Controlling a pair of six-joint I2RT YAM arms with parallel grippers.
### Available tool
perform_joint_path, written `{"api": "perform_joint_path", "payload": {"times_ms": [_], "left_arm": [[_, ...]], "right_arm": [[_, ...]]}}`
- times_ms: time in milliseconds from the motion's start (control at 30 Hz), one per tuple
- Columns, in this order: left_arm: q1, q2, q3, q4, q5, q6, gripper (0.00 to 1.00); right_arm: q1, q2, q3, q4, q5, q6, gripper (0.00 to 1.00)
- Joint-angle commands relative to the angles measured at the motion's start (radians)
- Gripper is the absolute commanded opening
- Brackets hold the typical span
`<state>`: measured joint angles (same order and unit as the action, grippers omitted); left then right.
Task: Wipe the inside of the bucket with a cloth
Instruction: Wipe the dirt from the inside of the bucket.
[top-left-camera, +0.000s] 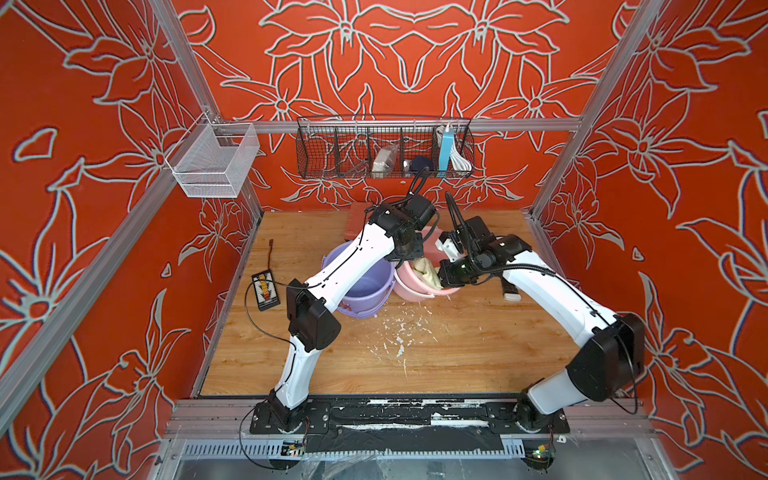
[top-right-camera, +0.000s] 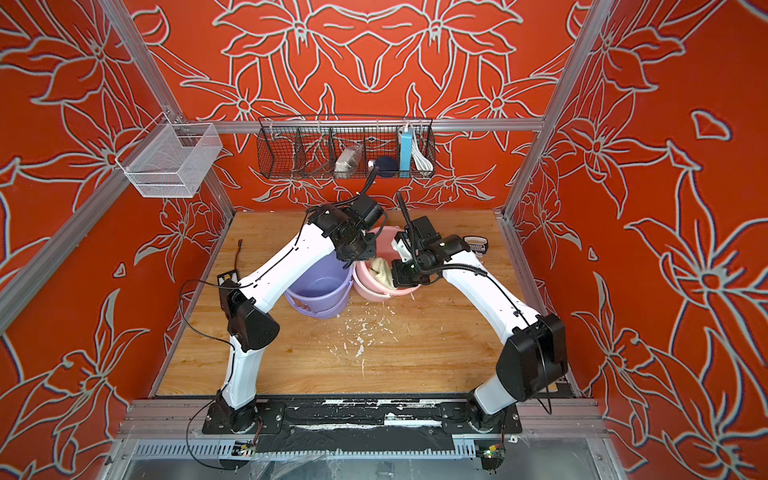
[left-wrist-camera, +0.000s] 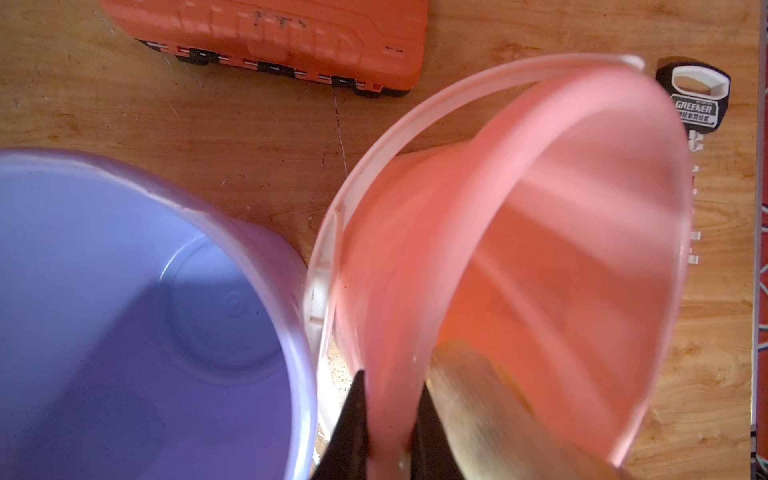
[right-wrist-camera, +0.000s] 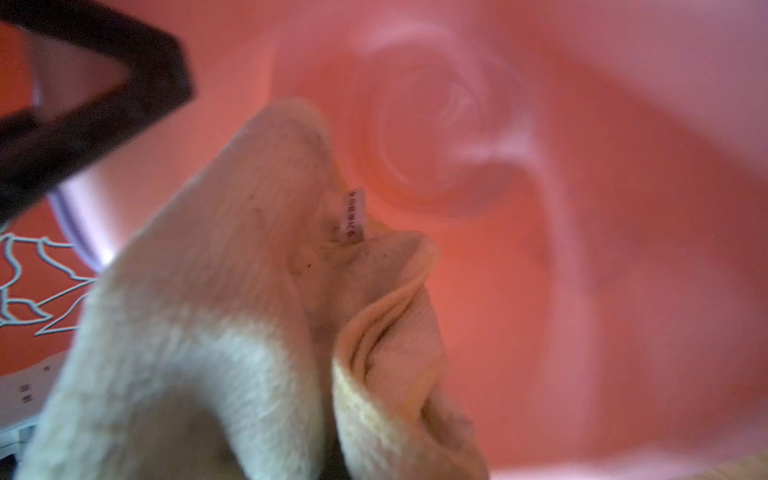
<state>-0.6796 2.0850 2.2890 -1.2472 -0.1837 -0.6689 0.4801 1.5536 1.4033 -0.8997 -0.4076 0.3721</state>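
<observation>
A pink bucket (top-left-camera: 415, 292) (top-right-camera: 374, 289) is tipped toward the right arm in both top views. My left gripper (left-wrist-camera: 392, 382) (top-left-camera: 401, 261) is shut on the pink bucket's rim (left-wrist-camera: 390, 415), one black finger (left-wrist-camera: 353, 419) outside the wall and one inside. The cream-beige cloth (right-wrist-camera: 232, 266) (top-left-camera: 429, 272) (top-right-camera: 384, 270) is bunched inside the bucket against its wall (right-wrist-camera: 582, 291). My right gripper (top-left-camera: 445, 280) reaches into the bucket's mouth, shut on the cloth, and its fingertips are buried in the folds. The left gripper's finger (right-wrist-camera: 104, 83) shows at the rim in the right wrist view.
A purple bucket (top-left-camera: 361, 286) (left-wrist-camera: 145, 311) stands upright, touching the pink one on its left. An orange case (left-wrist-camera: 270, 33) lies behind them, a black Greener tool (left-wrist-camera: 694, 99) to the right, and a wired black device (top-left-camera: 266, 289) at the left. White flakes (top-left-camera: 399, 332) litter the wooden table.
</observation>
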Motion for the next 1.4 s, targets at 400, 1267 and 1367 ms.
{"api": "perform_joint_path", "payload": {"times_ms": [400,1267,1367], "left_arm": [[0.006,-0.053,-0.041,0.005,0.143,0.033,0.0],[0.049,0.041,0.13,-0.014,0.132,-0.01,0.0],[0.052,0.042,0.13,-0.008,0.132,-0.019,0.0]], "right_arm": [[-0.105,0.133,0.247,-0.053,0.42,-0.097,0.0],[-0.184,-0.099,0.004,-0.079,0.383,-0.088,0.0],[-0.241,-0.171,-0.059,-0.077,0.352,-0.081,0.0]]}}
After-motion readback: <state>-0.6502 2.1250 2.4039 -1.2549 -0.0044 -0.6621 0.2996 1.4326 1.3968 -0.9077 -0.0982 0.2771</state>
